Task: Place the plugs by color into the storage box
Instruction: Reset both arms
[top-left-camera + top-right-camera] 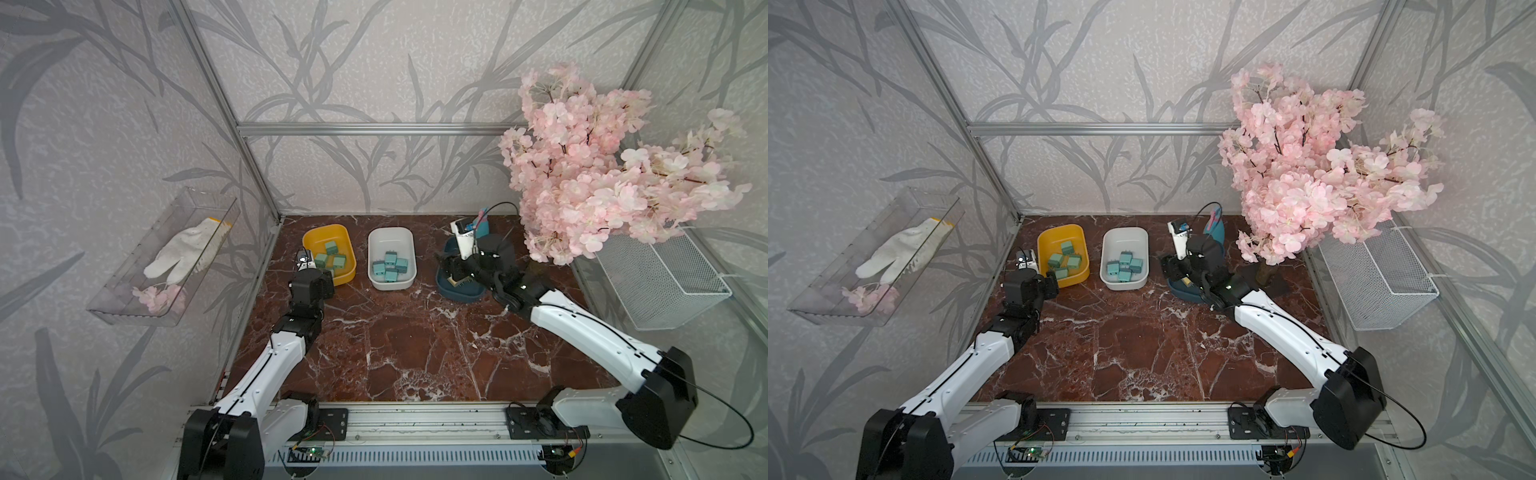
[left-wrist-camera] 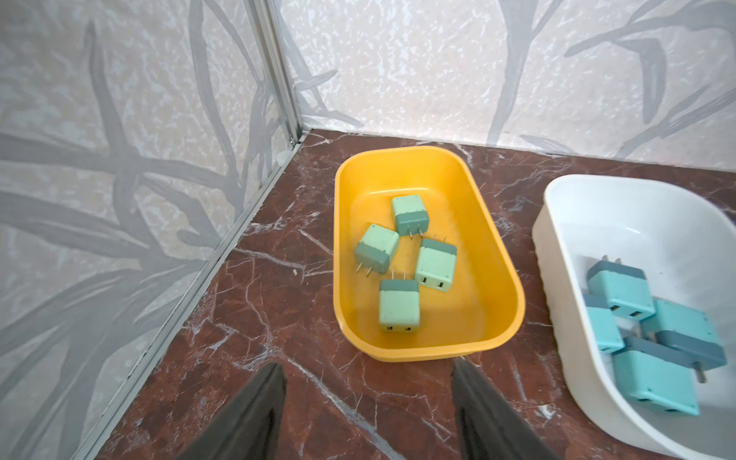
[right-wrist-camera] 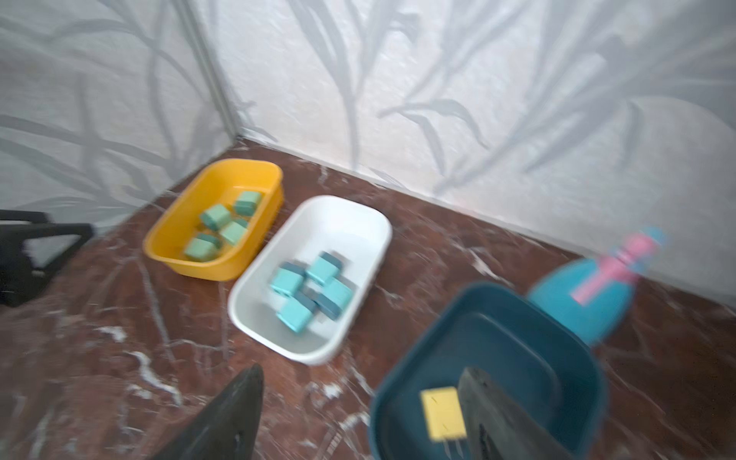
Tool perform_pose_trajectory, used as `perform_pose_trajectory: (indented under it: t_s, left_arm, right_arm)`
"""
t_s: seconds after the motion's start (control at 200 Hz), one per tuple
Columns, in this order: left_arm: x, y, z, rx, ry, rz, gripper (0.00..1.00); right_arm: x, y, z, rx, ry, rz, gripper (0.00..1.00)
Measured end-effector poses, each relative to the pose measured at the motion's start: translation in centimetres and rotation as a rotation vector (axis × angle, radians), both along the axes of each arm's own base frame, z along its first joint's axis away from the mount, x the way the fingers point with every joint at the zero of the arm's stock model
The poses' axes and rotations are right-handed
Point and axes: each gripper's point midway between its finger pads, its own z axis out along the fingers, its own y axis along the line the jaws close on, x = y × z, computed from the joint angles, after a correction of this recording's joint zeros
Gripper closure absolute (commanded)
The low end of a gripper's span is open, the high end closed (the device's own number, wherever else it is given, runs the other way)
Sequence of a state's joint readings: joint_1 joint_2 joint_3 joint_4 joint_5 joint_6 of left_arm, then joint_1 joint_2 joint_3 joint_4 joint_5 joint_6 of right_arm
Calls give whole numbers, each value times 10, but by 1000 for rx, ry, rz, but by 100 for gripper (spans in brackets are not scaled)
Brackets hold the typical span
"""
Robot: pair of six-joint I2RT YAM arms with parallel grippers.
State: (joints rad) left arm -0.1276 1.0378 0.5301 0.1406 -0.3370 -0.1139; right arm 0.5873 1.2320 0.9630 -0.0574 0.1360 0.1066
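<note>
Starting at the left, the left end effector (image 2: 368,364) is seen with its jaws apart and empty near the yellow box (image 2: 470,302), in which four green plugs (image 2: 436,265) are laid, while the blue plugs (image 1: 390,266) are gathered in the white box (image 1: 390,235) beside it. Further right, the right end effector (image 3: 362,370) is held with jaws spread over the dark blue box (image 3: 517,318), where one yellow plug (image 3: 442,412) is seen just beside one finger, not clamped. The plugs are judged light, stiff and smooth-sided, best taken across two flat faces, the thin prongs being left alone.
</note>
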Motion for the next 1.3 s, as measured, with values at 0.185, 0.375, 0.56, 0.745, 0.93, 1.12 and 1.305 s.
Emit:
perform_pose_trajectory:
  t_s: [0.185,0.375,0.56,0.745,0.93,1.12,1.305]
  left_arm:
    - [11,10,-17,28,2,33,29]
    - [20,16,-51,20,29,29,28]
    - [20,10,-79,10,51,-43,30]
    - [34,-2,-87,9,-18,-141,29]
    - [35,-4,-95,-1,-18,-173,27]
    - [38,-4,-91,-8,-32,-178,21]
    - [48,8,-81,-18,-44,-116,0]
  right_arm:
    - [-12,-135,-68,-97,0,-348,13]
    - [-21,-230,-148,-152,61,-626,12]
    - [-14,-231,-182,-191,65,-589,11]
    - [3,-212,-155,-138,-64,-483,10]
    - [16,-180,-153,-66,-154,-311,10]
    - [7,-176,-196,-69,-88,-285,5]
    - [31,-193,-168,-61,-147,-408,1]
